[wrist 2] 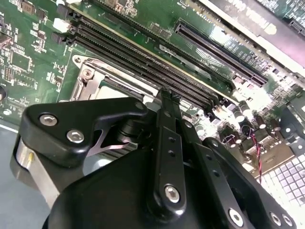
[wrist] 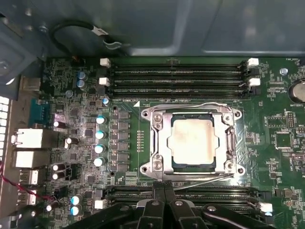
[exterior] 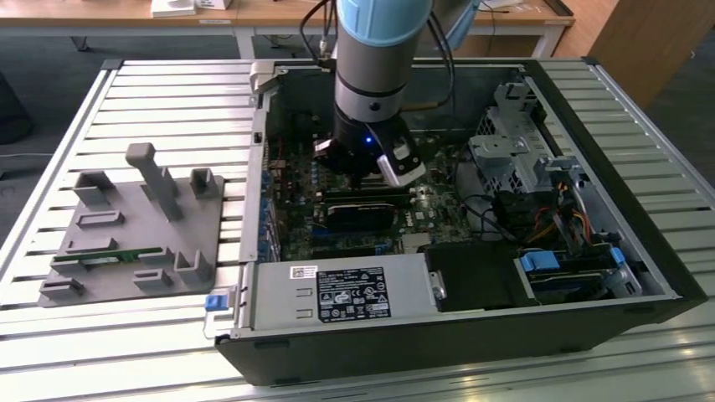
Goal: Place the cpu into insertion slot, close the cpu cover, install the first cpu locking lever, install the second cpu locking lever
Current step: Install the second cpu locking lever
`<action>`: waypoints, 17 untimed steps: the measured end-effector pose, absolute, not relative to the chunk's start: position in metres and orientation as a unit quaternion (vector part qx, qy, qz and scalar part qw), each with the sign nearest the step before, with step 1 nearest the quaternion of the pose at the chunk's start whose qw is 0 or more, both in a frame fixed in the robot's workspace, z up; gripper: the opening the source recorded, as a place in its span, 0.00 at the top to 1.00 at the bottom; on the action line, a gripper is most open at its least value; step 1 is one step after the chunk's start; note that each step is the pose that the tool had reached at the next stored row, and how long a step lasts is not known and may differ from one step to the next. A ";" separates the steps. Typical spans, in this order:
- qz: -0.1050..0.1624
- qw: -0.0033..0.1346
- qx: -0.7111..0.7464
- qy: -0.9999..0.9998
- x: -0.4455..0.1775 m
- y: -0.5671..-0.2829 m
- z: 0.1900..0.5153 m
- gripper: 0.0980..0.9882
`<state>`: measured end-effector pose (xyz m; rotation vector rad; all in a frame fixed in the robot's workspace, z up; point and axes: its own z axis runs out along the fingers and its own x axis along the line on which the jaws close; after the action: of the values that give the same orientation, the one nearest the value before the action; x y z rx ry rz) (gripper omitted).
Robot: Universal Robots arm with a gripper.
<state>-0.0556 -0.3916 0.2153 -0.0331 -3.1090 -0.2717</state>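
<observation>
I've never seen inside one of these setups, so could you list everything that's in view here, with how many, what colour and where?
computer case: one, black, open, lying on the slatted table.
slatted table: one, pale metal, under everything.
circuit board: one, green, on the case floor.
insertion slot: one, silver-rimmed, mid-board between the memory slots.
cpu: one, silvery-tan, seated in the slot.
cpu cover: one, silver frame, lying closed around the chip.
memory slots: two banks, black, on either side of the socket.
power supply: one, silver, near front of case.
grey fixture: one, on the table at the exterior view's left.
arm: one, silver and pale blue, reaching into the case.
tool: one, black, at the socket's edge.
</observation>
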 end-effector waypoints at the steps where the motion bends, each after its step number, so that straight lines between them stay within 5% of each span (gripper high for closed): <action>1: -0.091 0.010 -0.011 -0.996 -0.056 -0.393 0.215 0.99; 17: -0.113 0.011 -0.010 -0.993 -0.062 -0.399 0.203 0.99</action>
<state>-0.0620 -0.3991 0.2032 -0.0323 -3.1003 -0.3526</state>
